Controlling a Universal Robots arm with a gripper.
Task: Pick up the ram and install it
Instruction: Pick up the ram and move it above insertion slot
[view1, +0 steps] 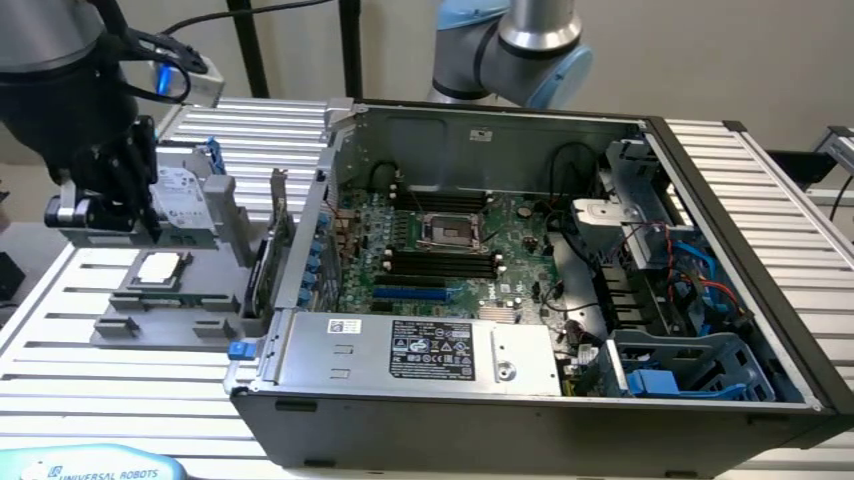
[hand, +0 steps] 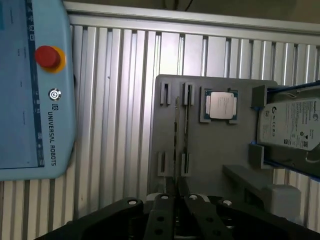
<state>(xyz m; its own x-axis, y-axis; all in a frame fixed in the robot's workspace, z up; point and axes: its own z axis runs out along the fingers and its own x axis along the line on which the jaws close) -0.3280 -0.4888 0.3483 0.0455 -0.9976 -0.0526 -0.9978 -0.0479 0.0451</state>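
The ram (hand: 186, 125) hangs with its thin edge down above a grey fixture plate (hand: 210, 150), so it reads as a long narrow dark line. My gripper (hand: 176, 189) hangs high above the plate, its black fingers drawn together with that stick between them. In the exterior view the gripper (view1: 100, 215) hovers over the fixture plate (view1: 160, 320) at the exterior view's left. The open computer case holds the motherboard, and its black ram slots (view1: 441, 265) lie empty near the middle.
A square silver processor (hand: 221, 105) sits on the fixture. A silver hard drive in a blue frame (hand: 292, 125) stands past it. A blue teach pendant (hand: 30, 85) lies on the slatted table. A second arm (view1: 527, 45) rises behind the case.
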